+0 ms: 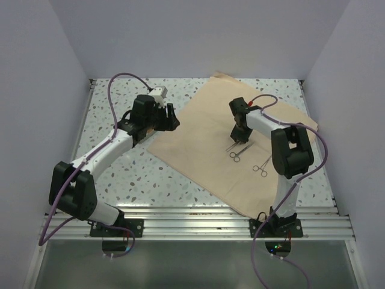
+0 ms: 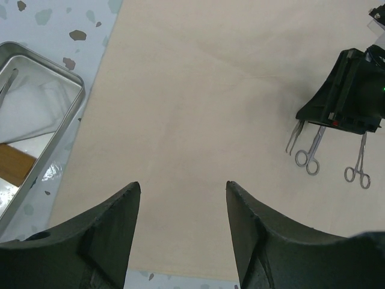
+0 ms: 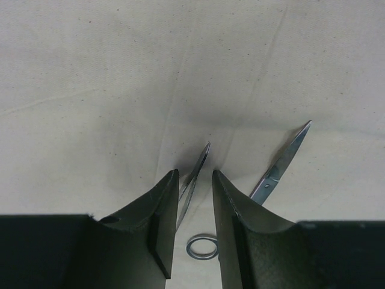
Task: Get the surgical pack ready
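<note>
The tan cloth sheet (image 1: 204,150) of the surgical pack lies spread flat on the table, unwrapped. Silver tweezers (image 1: 231,144), scissors (image 1: 236,154) and a forceps (image 1: 260,168) lie loose on it. My right gripper (image 1: 240,139) is down over them. In the right wrist view its fingers (image 3: 162,205) stand narrowly apart on either side of the tweezers (image 3: 201,159), with a scissor blade (image 3: 283,162) to the right. My left gripper (image 1: 168,123) is open and empty over the cloth's left edge (image 2: 180,108). The steel tray (image 2: 72,81) sits on the table left of the cloth.
Speckled tabletop (image 1: 138,180) surrounds the cloth, with white walls at the left, back and right. An aluminium rail (image 1: 192,220) carrying the arm bases runs along the near edge. The right gripper's body (image 2: 352,90) shows in the left wrist view above the instruments.
</note>
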`<state>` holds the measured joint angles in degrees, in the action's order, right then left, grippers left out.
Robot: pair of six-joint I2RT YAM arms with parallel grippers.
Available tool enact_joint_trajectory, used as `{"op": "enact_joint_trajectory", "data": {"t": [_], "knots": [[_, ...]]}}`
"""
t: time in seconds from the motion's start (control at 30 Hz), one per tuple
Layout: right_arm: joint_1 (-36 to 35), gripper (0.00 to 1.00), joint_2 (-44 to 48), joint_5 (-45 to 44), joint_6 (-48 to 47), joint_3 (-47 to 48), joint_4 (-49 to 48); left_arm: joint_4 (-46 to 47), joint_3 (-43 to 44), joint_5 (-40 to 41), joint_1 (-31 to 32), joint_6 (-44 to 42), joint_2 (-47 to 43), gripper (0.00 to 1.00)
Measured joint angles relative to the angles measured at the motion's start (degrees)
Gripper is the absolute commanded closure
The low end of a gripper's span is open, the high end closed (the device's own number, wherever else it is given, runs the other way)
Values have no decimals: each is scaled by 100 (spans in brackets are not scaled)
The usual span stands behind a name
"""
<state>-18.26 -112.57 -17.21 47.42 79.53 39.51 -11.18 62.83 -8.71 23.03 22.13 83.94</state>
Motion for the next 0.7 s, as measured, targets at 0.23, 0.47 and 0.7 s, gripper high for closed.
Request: {"op": "enact_joint_trajectory", "data": {"t": [0.23,0.47,0.7], "knots": [[17,88,-94,4,11,9,-17,42,-39,-22,11,2,-2,37],[33,100,55,15,-98,-28,-28,164,-52,-496,33,118,-2,36],[37,100,1558,977,-678,-909,-868,1261,-232,-1969,118,573,109,35]]}}
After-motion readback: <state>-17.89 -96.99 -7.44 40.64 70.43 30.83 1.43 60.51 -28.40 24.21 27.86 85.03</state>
